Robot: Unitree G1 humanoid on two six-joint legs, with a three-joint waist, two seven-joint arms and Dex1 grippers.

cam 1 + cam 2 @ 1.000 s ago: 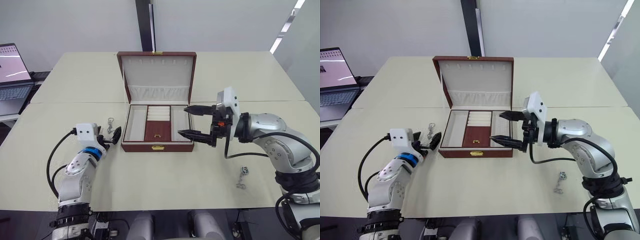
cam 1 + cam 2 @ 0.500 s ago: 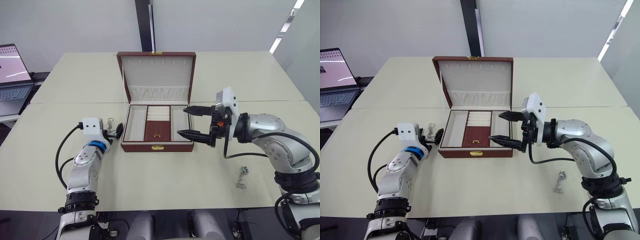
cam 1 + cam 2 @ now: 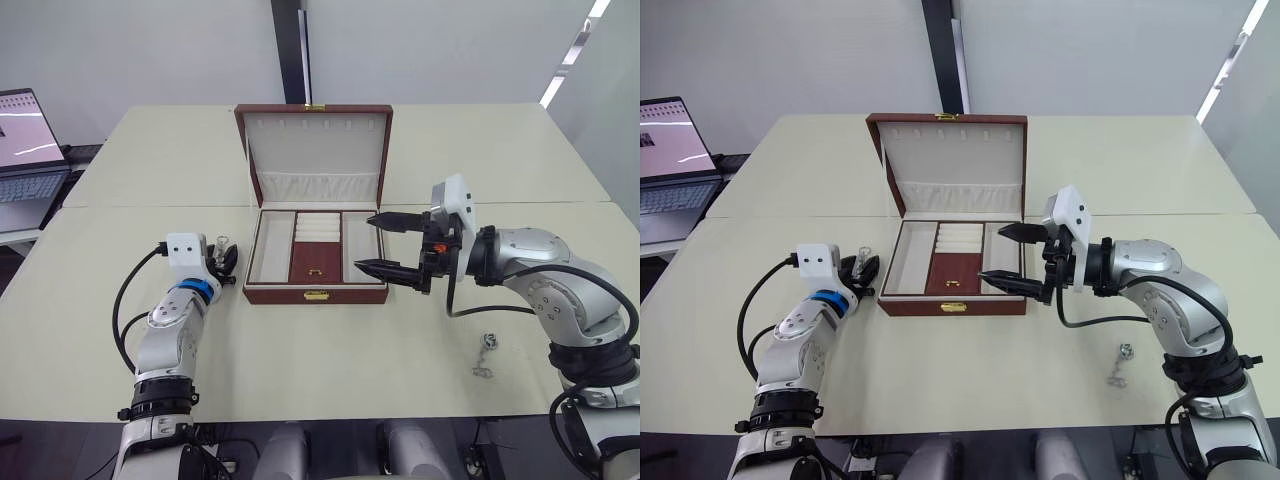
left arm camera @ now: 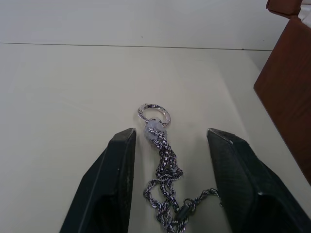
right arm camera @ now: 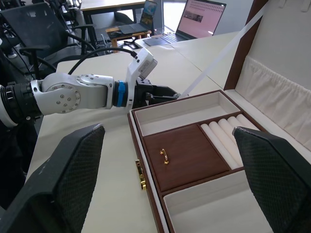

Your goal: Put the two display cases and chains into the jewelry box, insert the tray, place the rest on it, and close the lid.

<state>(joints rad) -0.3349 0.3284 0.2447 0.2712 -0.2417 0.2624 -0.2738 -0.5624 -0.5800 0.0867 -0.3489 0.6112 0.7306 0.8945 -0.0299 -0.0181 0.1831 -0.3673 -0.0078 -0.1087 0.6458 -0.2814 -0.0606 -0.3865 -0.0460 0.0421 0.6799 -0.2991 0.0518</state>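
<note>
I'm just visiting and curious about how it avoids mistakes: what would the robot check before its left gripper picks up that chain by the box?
1. Left gripper open: ok, its two fingers stand apart.
2. Chain between those fingers: ok, it lies on the table in the gap, ring end pointing away.
3. Chain free of the jewelry box: ok, it lies beside the box's left wall, apart from it.
4. Lid raised: ok, it stands upright.
5. Tray seated in the box: ok, its sections are bare.
6. Right gripper out of the way: ok, it hangs open over the box's right end.
</note>
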